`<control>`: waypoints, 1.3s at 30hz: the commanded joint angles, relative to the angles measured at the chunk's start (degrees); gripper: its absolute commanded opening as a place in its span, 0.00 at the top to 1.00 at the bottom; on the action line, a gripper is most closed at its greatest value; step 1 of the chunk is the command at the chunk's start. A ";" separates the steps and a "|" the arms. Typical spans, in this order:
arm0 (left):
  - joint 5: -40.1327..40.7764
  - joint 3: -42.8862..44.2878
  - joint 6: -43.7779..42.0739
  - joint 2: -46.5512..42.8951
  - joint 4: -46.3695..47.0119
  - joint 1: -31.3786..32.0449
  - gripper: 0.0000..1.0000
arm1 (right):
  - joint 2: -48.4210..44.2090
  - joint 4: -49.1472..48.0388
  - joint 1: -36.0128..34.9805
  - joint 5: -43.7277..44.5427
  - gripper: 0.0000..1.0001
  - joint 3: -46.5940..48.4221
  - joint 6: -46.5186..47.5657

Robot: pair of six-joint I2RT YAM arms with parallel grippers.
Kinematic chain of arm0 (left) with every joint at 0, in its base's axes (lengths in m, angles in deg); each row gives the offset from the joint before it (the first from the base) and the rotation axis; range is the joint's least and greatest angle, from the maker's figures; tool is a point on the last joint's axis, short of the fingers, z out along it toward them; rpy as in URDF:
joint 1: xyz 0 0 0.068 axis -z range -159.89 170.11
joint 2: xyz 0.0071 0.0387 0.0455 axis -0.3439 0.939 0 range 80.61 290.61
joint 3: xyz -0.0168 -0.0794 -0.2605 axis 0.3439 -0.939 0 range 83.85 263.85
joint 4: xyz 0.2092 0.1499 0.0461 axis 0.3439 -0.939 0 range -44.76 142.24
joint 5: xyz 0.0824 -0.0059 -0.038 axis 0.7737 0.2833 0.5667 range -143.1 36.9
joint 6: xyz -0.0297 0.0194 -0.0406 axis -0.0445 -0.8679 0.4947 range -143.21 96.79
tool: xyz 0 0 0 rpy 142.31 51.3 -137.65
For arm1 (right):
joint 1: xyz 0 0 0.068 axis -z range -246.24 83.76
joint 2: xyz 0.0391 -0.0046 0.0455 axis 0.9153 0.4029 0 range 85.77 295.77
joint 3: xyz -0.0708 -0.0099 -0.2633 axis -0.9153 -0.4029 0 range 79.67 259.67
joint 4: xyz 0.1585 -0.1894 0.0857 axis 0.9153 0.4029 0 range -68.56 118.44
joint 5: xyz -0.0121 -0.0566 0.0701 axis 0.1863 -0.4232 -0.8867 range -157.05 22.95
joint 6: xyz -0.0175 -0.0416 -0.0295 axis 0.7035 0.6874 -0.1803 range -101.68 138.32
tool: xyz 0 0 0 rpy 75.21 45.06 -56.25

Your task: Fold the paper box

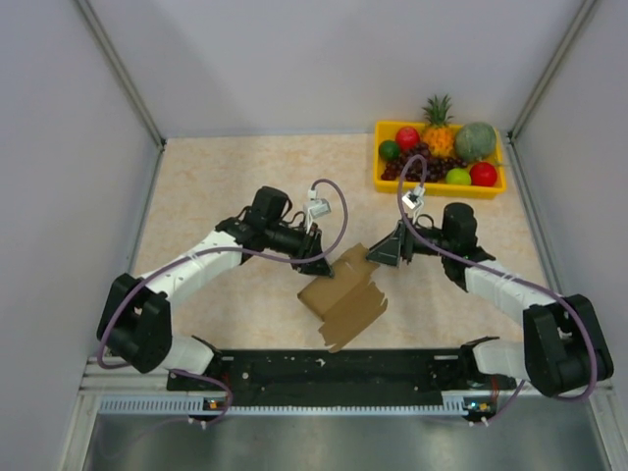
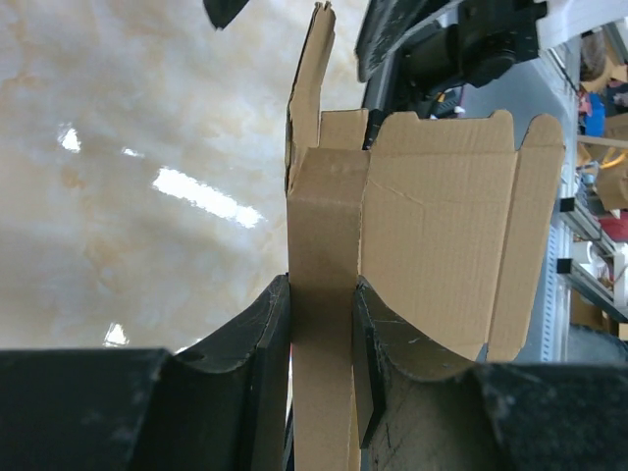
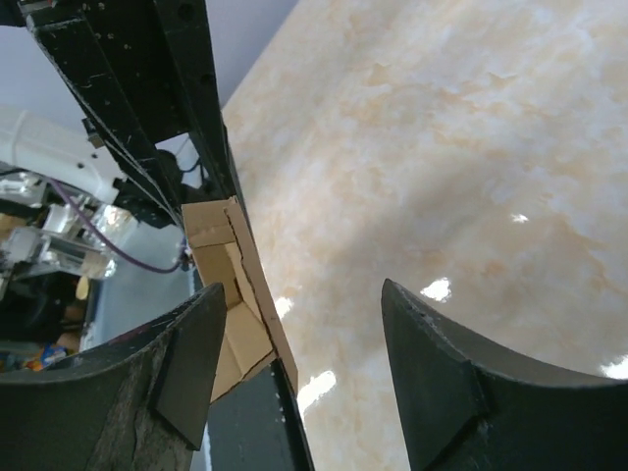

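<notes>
White arms (image 1: 201,263), black joints (image 1: 137,329) and pincers (image 1: 325,263), purple cables (image 1: 340,214).

Paper box (image 1: 339,294) held above table (image 1: 226,177); fruit tray (image 1: 442,188) behind, far right.

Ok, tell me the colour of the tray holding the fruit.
The tray is yellow, seen best in the top external view.

Matt corrugated brown cardboard paper box (image 2: 432,226), glossy marbled table (image 2: 128,177)
</notes>
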 commanded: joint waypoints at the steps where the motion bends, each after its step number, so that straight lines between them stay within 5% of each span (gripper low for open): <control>1: -5.88 3.12 -2.99 0.57 -1.96 -0.09 0.80 | 2.66 -10.32 -0.84 -7.55 0.40 0.30 -1.66; 7: -5.44 3.12 -3.00 0.66 -1.78 -0.44 0.80 | 2.94 -13.47 -2.24 -7.54 0.62 -0.22 -3.95; 11: -4.74 3.47 -2.91 1.27 -1.52 -0.44 0.80 | 1.53 -4.08 -5.23 -5.00 0.61 1.45 2.03; 18: -2.72 4.26 -3.35 1.45 -2.31 -0.44 0.81 | 0.91 -2.39 -5.94 -3.41 0.64 0.83 2.91; 25: 2.10 4.26 -4.13 0.66 -3.62 0.00 0.81 | -1.02 4.11 -7.78 3.08 0.90 1.80 6.60; 33: 12.31 4.35 -6.42 -1.36 -6.00 2.46 0.82 | -5.06 12.55 -10.33 12.40 0.70 4.26 11.43; 36: 12.14 4.26 -6.25 -1.71 -5.92 2.64 0.83 | -4.98 14.48 -10.42 12.24 0.71 5.40 12.66; 39: 12.49 4.52 -5.46 -1.54 -5.39 2.64 0.82 | -4.45 16.06 -11.56 13.10 0.83 6.45 13.54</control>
